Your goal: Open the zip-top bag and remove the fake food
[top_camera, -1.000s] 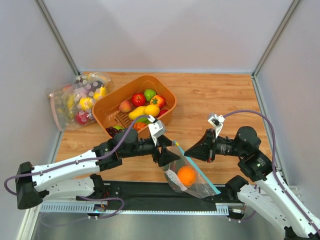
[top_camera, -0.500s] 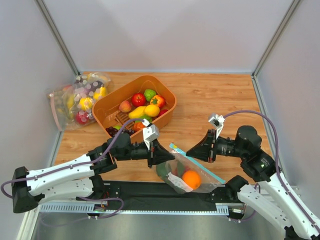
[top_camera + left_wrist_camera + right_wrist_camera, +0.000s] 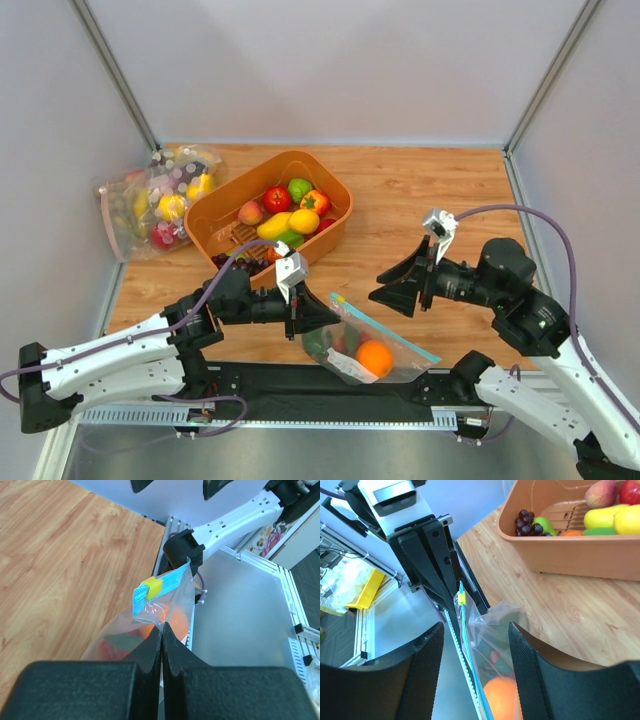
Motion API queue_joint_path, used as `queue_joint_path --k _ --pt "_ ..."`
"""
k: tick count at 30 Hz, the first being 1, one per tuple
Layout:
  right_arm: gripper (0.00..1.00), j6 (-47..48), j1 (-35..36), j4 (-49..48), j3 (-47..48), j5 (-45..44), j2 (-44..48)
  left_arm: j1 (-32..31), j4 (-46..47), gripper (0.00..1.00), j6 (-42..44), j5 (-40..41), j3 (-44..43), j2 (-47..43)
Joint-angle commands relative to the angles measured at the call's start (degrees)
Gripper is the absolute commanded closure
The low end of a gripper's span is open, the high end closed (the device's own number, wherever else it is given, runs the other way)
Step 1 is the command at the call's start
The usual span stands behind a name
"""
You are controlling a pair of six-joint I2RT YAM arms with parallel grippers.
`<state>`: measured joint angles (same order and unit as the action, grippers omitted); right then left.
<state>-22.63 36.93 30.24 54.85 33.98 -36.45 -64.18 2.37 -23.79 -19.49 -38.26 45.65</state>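
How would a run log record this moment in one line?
left gripper: shut on zip-top bag near yellow slider | right gripper: open, facing zip strip, holding nothing | orange: inside bag

Clear zip-top bag [image 3: 398, 343], fake food [image 3: 374, 357] inside

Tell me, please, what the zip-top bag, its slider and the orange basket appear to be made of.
The zip-top bag looks like thin clear plastic film: see-through, crinkled, with glossy glints. Its slider seems hard yellow plastic, opaque and blocky. The basket is likely moulded plastic, uniform orange with a smooth, slightly matte wall.
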Motion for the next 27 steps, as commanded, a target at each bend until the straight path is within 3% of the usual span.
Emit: queue_joint_path --k 1,5,13,24,27 --pt "0.42 0.57 5.41 0.35 1.66 -6.01 -3.71 0.11 1.67 1.00 0.41 -1.43 -0.85 0.05" --pt "0.41 0.13 12.63 -1.93 1.84 -16.02 -5.65 0.11 1.58 1.00 0.41 -1.43 -0.85 0.23" --pt "0.41 0.31 21.59 -4.75 3.16 -23.59 -11.97 0.11 1.15 1.00 0.41 -1.78 -0.85 0.41" --pt "0.51 0.92 25.04 -5.63 3.77 -28.87 -12.96 0.11 -0.17 1.00 0.68 -0.99 -0.41 -0.38" --pt "0.58 1.27 25.04 -4.84 3.86 -30.28 -11.64 0.11 -0.17 1.00 0.50 -0.73 -0.15 -0.91"
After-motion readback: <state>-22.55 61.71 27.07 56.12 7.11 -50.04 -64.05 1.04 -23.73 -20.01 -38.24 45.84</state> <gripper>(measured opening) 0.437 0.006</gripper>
